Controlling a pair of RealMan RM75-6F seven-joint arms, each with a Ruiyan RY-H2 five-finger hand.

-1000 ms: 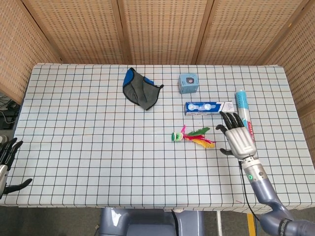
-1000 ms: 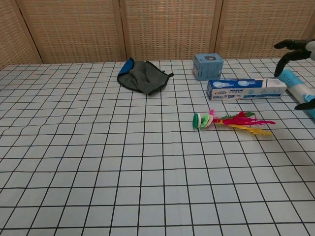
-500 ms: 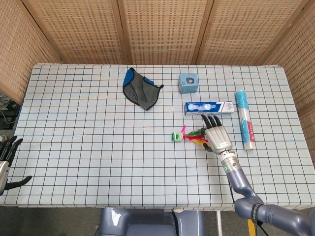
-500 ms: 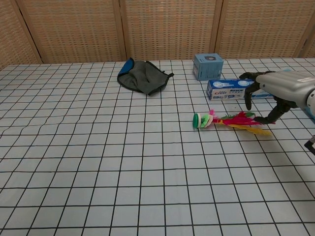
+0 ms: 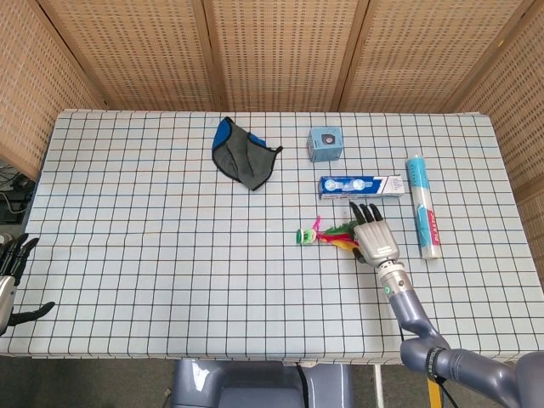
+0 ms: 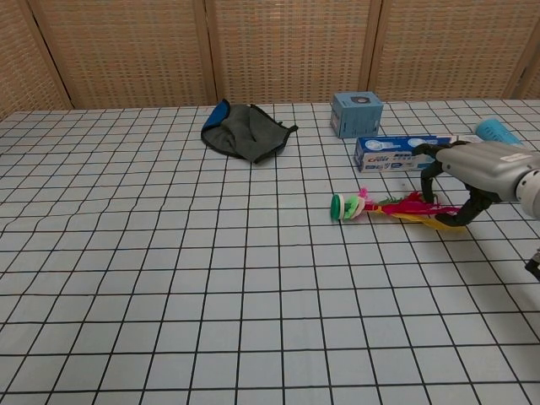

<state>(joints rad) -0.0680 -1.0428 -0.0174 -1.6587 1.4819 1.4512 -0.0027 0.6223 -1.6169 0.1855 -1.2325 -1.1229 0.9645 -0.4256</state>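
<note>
Head view: right hand [image 5: 375, 239] lies palm-down over the feather end of the shuttlecock toy [image 5: 327, 235], mid-right of the bench [image 5: 127, 255], just below the toothpaste box [image 5: 361, 185]. Fingers point up-table, apart; nothing gripped as far as this view shows. Green disc base sticks out to the left of the hand, uncovered. Left hand [image 5: 10, 280] hangs off the bench's near left edge, fingers spread, holding nothing.

Chest view: right hand [image 6: 472, 173] arches over the red/yellow feathers, fingertips [image 6: 429, 192] curved down to them, thumb low on the near side; not closed yet, so no grip yet, w/ feathers between fingers and thumb. Left hand not shown here.

Handling, as a guess: shuttlecock toy [image 6: 390, 207] v. light, feathers soft and springy, easy to bend or flick away. Base is the stiff part, so best hold is prob. at the neck where feathers meet the disc, w/ a gentle pinch.
</note>
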